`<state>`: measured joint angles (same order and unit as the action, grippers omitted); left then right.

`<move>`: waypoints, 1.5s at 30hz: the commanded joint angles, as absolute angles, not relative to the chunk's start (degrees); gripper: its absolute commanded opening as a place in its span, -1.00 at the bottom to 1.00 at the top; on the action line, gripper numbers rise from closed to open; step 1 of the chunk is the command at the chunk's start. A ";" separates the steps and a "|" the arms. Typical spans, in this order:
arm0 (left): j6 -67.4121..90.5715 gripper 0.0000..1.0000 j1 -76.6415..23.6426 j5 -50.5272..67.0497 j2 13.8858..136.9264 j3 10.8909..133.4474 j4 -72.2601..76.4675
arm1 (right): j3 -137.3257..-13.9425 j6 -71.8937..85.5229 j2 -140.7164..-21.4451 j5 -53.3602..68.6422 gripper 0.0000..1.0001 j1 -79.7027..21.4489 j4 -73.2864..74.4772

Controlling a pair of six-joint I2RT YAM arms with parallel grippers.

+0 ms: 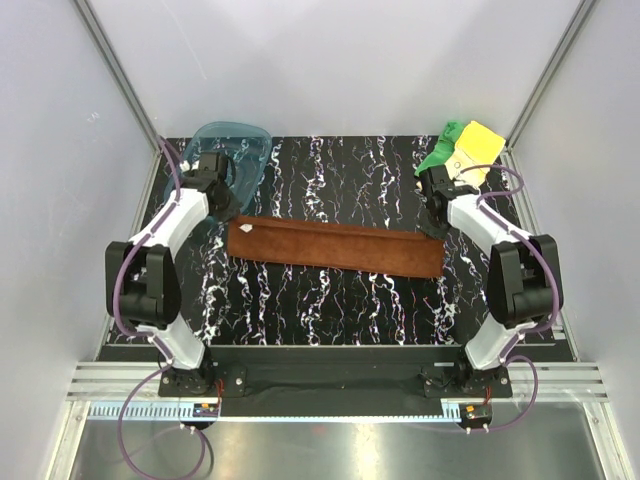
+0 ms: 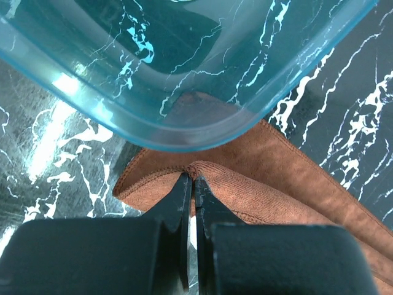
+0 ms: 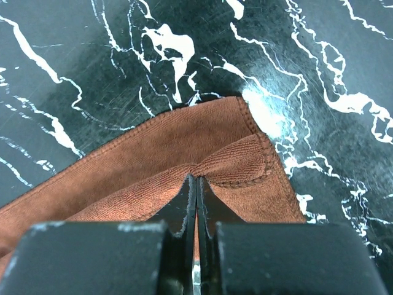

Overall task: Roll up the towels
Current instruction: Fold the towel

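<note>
Rust-brown towel point(image 1: 335, 248) is being pinched at both ends by left gripper point(image 2: 191, 182) & right gripper point(image 3: 196, 179), lying as a flat strip mid-table, nothing rolled yet. Green towel point(image 1: 438, 152) & yellow towel point(image 1: 481, 143), far-right corner, aren't being handled.

Translucent teal tray point(image 1: 252, 140) sits at the far left of the black, white-veined table top point(image 1: 340, 300), marbling showing right through its wall. Plain white walls point(image 1: 330, 60) close things in, metal frame posts point(image 1: 118, 72) rising at both far corners.

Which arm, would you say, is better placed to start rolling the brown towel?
Probably right: the right gripper pinches a brown towel end over bare table; the left gripper pinches beside the teal tray.
</note>
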<state>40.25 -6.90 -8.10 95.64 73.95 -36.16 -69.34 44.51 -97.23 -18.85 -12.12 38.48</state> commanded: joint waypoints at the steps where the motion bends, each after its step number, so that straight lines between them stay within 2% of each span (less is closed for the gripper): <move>1: 39.11 -1.00 -6.77 -9.84 97.47 77.08 -35.51 | -71.89 42.98 -98.79 -17.76 -1.00 -11.43 36.30; 4: 38.67 -1.00 -6.68 -9.84 99.22 78.65 -35.77 | -72.94 42.72 -100.45 -17.40 -1.00 -11.43 36.30; 5: 38.41 -0.84 -6.68 -9.58 99.66 79.27 -35.86 | -73.47 42.63 -101.33 -17.49 -0.98 -11.51 36.56; 7: 37.97 0.14 -6.68 -9.06 100.37 80.24 -35.95 | -74.96 42.28 -102.21 -18.10 -0.65 -11.34 37.26; 8: 37.79 0.47 -6.77 -8.36 100.11 80.24 -35.69 | -75.49 42.36 -102.83 -18.45 -0.52 -11.34 37.53; 9: 37.97 0.86 -6.68 -8.26 99.76 80.16 -35.51 | -76.37 41.93 -102.92 -19.07 -0.15 -11.34 37.70; 10: 38.14 0.98 -6.77 -8.61 99.32 79.90 -35.33 | -76.99 41.75 -103.01 -19.51 0.03 -11.34 37.71; 11: 38.06 0.98 -6.77 -8.96 98.36 80.07 -35.25 | -77.60 41.49 -103.36 -19.86 0.14 -11.25 37.79; 12: 37.97 0.98 -6.68 -9.31 97.91 80.42 -35.33 | -78.30 41.22 -103.53 -21.34 0.41 -11.34 38.58; 14: 37.71 0.98 -6.68 -10.01 97.21 82.16 -36.73 | -81.46 40.61 -104.41 -22.23 0.58 -10.64 39.37; 15: 37.62 0.98 -6.68 -10.54 96.77 82.79 -37.52 | -83.91 40.00 -104.68 -22.85 0.74 -10.37 40.51; 16: 37.44 0.98 -6.68 -11.42 96.33 83.31 -38.92 | -85.07 39.64 -104.85 -22.94 0.75 -10.20 41.30; 20: 37.18 0.98 -6.68 -13.53 90.55 79.39 -39.73 | -84.65 38.32 -100.48 -23.73 0.78 -10.11 42.28; 27: 38.84 0.93 -6.68 -11.60 74.91 59.99 -35.52 | -65.61 40.60 -86.23 -17.86 0.79 -10.11 40.00; 30: 39.20 0.91 -6.59 -10.90 72.60 53.02 -29.90 | -60.75 41.75 -82.71 -14.51 0.75 -9.76 39.46; 39: 42.10 0.83 -6.24 -5.36 77.34 47.81 -23.65 | -51.34 42.89 -79.54 -3.87 0.65 -3.69 37.27; 45: 42.45 0.81 -6.15 -4.92 80.94 47.46 -20.75 | -49.57 43.07 -82.88 -0.53 0.48 -2.99 34.63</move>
